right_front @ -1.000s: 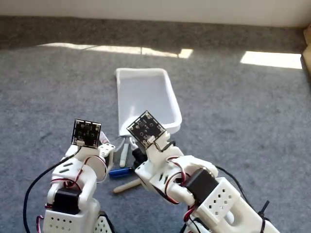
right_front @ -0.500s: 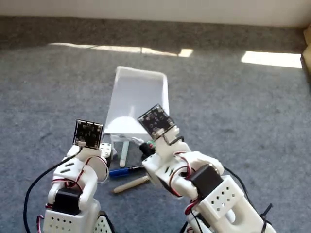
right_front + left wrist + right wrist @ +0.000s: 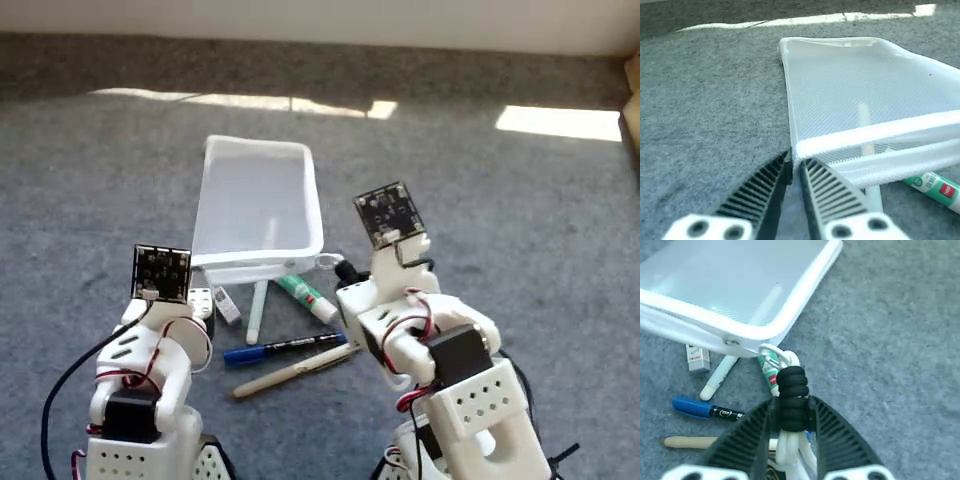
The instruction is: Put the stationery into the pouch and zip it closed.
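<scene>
Thin mesh pouch (image 3: 250,190) looks light and floppy; left gripper (image 3: 795,172) pinches its stiffer seam corner, right gripper (image 3: 792,415) clamps black zipper pull (image 3: 791,387).

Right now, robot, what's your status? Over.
Left end effector shut on white mesh pouch corner. Right end effector shut on black zipper cord. Blue marker outside.

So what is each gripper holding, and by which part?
The left gripper pinches the pouch by a corner of its zipper edge; the right gripper clamps the black pull cord on the zipper.
</scene>
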You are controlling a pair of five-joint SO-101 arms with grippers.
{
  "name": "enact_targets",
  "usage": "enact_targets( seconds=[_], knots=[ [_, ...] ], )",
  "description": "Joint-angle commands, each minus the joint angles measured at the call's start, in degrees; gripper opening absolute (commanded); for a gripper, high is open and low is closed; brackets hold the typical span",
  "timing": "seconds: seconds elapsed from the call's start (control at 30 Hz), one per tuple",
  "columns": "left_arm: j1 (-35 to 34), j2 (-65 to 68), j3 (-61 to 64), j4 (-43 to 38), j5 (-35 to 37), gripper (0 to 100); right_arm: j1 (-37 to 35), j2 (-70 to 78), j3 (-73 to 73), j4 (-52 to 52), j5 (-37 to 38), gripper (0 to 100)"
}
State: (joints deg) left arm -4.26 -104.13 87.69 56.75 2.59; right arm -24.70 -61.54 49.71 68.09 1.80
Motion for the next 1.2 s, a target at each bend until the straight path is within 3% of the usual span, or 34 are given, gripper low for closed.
enact_targets(
  seconds=[0.0,0.3,0.53,0.8,1.1,1.17],
  knots=[
    [-1.7,-0.4,-3.2,-1.1,-0.4,1,2.6,-1.8,-7.3,3.9,-0.1,0.6],
    [-1.7,-0.4,-3.2,-1.1,-0.4,1,1.5,-1.8,-8.9,6.1,0.3,0.6],
    [-1.8,-0.4,-2.1,-1.2,2.8,23,-10.0,-2.7,-10.0,9.7,0.4,0.6],
    [-1.7,-0.4,-0.4,-1.6,2.3,23,-10.4,-12.2,-10.5,12.1,0.4,0.6],
    [-1.3,-0.4,1.9,-3.7,0.1,23,-10.5,-13.0,-10.5,12.8,0.4,0.6],
    [-1.0,-0.4,2.2,-4.5,0.0,19,-10.5,-13.0,-10.5,12.8,0.4,0.6]
  ],
)
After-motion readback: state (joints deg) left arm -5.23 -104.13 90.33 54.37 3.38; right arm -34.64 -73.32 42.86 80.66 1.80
